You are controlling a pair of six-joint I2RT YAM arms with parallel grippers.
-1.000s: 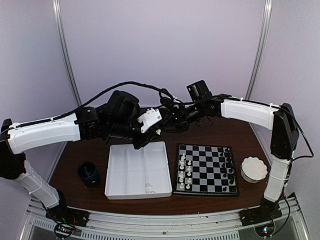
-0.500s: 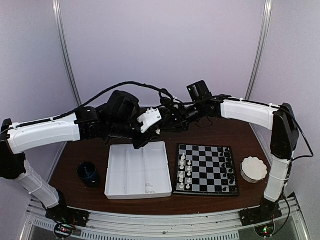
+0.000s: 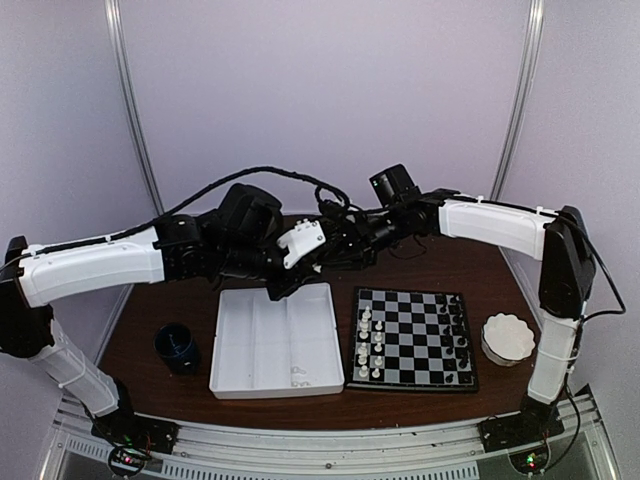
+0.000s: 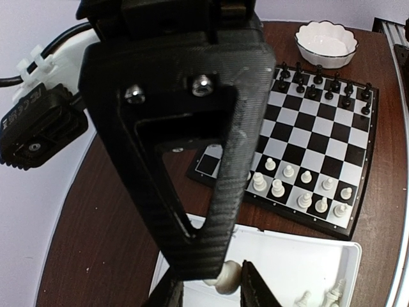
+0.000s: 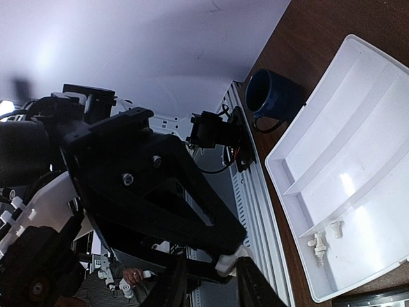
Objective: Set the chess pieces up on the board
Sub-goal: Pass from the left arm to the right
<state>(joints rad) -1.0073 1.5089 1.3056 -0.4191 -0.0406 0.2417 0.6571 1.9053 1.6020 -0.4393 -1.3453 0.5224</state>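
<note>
A dark blue mug point(image 3: 178, 347) stands at the left of the brown table, near a white plastic tray with long compartments point(image 3: 240, 345). A few loose white chessmen point(image 3: 298, 375) lie in the tray's near right corner.

Above the tray's far edge the two arms meet in the air. The left gripper point(image 4: 214, 291) has its jaws partly drawn in, with a small white chess piece point(image 4: 225, 279) pinched between the tips. The right gripper point(image 5: 208, 284) reaches in from the other side, and one of its black triangular fingers point(image 4: 172, 64) ends against the same piece. Whether its jaws are pressing on the piece or standing just apart from it cannot be told. A black camera housing point(image 4: 32, 128) on the right wrist carries lettering too small to read.

To the right of the tray, just beside it, lies the small black-and-white chequered board point(image 3: 420, 340). White chessmen point(image 3: 368, 345) stand along part of its two left files and black chessmen point(image 3: 458, 335) along its two right files. A white scalloped bowl point(image 3: 508, 338) sits just beyond the board's right edge.
</note>
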